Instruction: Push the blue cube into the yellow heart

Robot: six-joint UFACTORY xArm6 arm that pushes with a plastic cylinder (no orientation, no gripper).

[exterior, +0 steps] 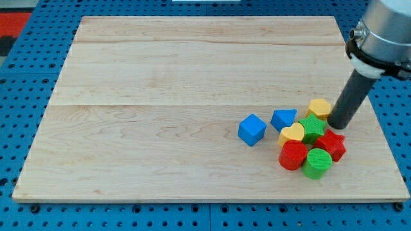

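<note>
The blue cube (252, 129) sits on the wooden board (160, 96), right of centre. The yellow heart (292, 134) lies about a block's width to the cube's right, at the left edge of a cluster of blocks. A small gap separates cube and heart. My tip (336, 125) is at the cluster's upper right, beside the yellow block (319, 107) and the green star (313, 128). The tip is far to the right of the blue cube, with the cluster between them.
The cluster also holds a blue triangular block (283, 119), a red star-like block (332, 145), a red cylinder (293, 155) and a green cylinder (317, 163). The board's right edge (379, 128) is close to the cluster.
</note>
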